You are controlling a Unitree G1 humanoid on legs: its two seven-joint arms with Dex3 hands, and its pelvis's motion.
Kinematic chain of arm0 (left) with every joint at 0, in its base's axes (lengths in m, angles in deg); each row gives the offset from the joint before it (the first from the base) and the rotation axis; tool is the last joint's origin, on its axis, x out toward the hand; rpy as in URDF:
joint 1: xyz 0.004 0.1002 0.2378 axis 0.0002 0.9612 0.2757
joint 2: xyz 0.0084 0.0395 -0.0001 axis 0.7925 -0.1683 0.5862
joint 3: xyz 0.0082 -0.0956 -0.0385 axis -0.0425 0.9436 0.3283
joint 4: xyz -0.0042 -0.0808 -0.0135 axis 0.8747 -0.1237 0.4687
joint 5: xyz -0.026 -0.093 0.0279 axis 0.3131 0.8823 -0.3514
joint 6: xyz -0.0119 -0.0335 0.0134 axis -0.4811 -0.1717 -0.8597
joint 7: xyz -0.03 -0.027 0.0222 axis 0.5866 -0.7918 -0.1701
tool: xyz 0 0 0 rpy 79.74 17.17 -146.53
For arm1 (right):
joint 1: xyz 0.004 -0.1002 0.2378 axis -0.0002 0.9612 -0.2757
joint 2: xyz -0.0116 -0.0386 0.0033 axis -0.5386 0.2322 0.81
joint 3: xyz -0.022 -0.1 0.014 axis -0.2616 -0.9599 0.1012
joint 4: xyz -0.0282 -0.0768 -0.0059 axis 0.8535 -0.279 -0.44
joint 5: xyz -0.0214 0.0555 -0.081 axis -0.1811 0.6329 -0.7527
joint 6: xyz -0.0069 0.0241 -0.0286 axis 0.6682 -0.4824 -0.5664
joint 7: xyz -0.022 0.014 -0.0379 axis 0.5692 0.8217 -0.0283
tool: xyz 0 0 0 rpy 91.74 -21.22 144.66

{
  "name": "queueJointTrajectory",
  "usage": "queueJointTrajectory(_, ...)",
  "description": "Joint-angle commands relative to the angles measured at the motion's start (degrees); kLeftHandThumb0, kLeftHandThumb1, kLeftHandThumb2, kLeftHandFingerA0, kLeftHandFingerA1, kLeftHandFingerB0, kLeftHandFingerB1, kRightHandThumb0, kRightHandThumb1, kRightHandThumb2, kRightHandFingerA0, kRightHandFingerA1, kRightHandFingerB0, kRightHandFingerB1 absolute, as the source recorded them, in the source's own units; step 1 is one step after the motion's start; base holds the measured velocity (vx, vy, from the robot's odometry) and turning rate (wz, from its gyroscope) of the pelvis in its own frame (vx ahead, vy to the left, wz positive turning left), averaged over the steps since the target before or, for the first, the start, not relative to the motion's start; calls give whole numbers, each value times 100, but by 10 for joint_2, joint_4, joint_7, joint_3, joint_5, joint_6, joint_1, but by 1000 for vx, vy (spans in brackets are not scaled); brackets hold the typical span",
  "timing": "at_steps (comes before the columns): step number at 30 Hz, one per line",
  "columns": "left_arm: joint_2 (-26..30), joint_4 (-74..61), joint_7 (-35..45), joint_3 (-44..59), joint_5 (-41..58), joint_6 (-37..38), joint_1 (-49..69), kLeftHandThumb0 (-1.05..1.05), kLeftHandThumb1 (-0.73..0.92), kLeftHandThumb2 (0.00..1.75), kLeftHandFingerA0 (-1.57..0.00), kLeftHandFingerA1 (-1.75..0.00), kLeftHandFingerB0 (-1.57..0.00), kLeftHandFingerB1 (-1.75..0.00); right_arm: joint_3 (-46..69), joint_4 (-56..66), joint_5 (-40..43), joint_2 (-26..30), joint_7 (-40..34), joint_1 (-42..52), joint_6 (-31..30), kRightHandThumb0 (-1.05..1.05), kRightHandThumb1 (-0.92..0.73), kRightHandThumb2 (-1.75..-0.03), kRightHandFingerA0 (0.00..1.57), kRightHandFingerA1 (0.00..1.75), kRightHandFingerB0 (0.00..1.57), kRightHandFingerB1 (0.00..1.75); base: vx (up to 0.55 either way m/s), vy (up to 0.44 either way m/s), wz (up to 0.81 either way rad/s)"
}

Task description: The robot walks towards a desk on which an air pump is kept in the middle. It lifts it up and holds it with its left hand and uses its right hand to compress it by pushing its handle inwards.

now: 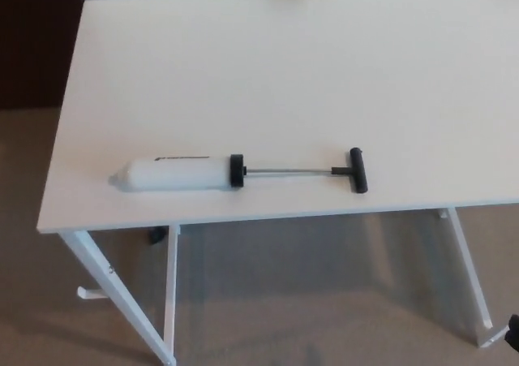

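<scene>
Head view, air pump (174,174) lying near desk (284,66) front edge, handle (358,170) extended, only the right gripper's fingertips visible at the bottom-right edge.

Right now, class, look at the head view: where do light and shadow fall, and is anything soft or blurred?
Head view: even, soft light on the white desk, no hard glare; the air pump casts only a thin shadow along its near side; a broad dim shadow lies on the carpet beneath the desk; the whole picture is slightly soft, and the far left corner is dark.
</scene>
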State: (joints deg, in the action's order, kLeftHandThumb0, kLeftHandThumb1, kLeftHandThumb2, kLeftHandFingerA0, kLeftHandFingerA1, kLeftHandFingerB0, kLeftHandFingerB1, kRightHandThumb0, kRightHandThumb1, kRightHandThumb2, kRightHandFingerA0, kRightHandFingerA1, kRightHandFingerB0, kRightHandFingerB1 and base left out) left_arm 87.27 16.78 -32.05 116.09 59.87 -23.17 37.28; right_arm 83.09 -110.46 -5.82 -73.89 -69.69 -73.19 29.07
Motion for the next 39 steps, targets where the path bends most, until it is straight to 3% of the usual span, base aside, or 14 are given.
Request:
queueJointTrajectory(1,17,5,1,3,5,-2,5,-1,46,89,-28,-54,-23,-50,-3,-1,-2,-1,-3,-1,3,-11,-58,-56,57,52,37,40,0,0,0)
queueJointTrajectory(11,15,10,4,1,5,-3,9,-2,47,90,-26,-54,-22,-49,-1,-1,-1,1,-2,10,10,-10,-57,-56,59,53,38,40,37,166,-2)
queueJointTrajectory(13,14,9,-1,-1,2,-3,8,-1,45,88,-29,-55,-24,-50,0,-2,0,2,0,12,8,-18,-56,-61,54,52,35,42,46,186,5)
queueJointTrajectory(23,15,-2,3,-6,1,-3,12,-2,47,90,-25,-53,-21,-49,0,-1,1,1,-1,15,4,-11,-58,-56,58,52,37,39,63,18,4)
queueJointTrajectory(28,15,-6,1,-6,3,-7,14,1,47,90,-31,-55,-20,-49,1,-1,2,0,-1,15,1,-15,-56,-59,55,54,34,40,0,0,0)
queueJointTrajectory(39,9,-61,14,-4,13,-11,38,-8,43,88,-22,-52,-19,-49,2,7,4,-5,4,31,12,-17,-56,-60,56,53,37,42,0,0,0)
